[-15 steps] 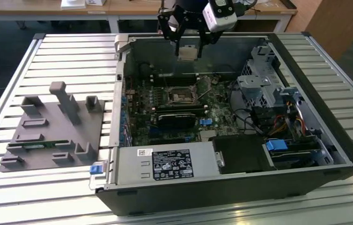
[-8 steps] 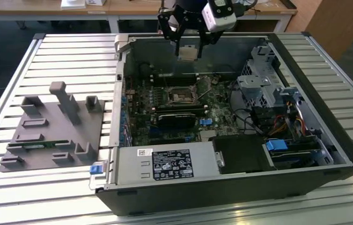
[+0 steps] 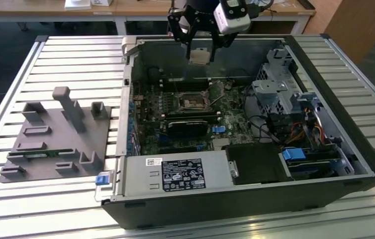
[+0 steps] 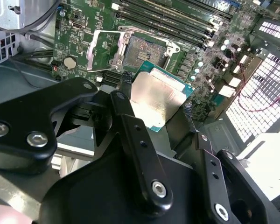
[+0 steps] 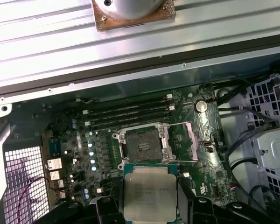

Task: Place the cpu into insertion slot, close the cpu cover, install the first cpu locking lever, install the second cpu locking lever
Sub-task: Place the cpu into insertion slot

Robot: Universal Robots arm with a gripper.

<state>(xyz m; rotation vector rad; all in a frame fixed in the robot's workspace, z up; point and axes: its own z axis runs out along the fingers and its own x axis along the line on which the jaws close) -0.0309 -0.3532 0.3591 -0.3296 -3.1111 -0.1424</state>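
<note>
My gripper (image 3: 201, 53) hangs over the back of the open computer case, shut on the cpu (image 3: 199, 56) by two opposite edges. In both wrist views the silver-topped cpu (image 4: 155, 95) (image 5: 149, 192) sits between the black fingers (image 4: 130, 126), held above the board and apart from it. The insertion slot (image 3: 193, 102) (image 4: 142, 51) (image 5: 142, 145) lies open below, a little off from the chip, its dark centre bare. The cpu cover (image 4: 90, 53) (image 5: 191, 138) is swung up and away beside the socket. I cannot make out the locking levers as separate parts.
Long black memory slots (image 5: 128, 112) run beside the socket. A black module (image 3: 187, 127) lies in front of it, a drive cage (image 3: 287, 94) with cables stands at the exterior view's right, and the power supply (image 3: 174, 174) is at the front. A grey fixture block (image 3: 54, 134) rests outside the case.
</note>
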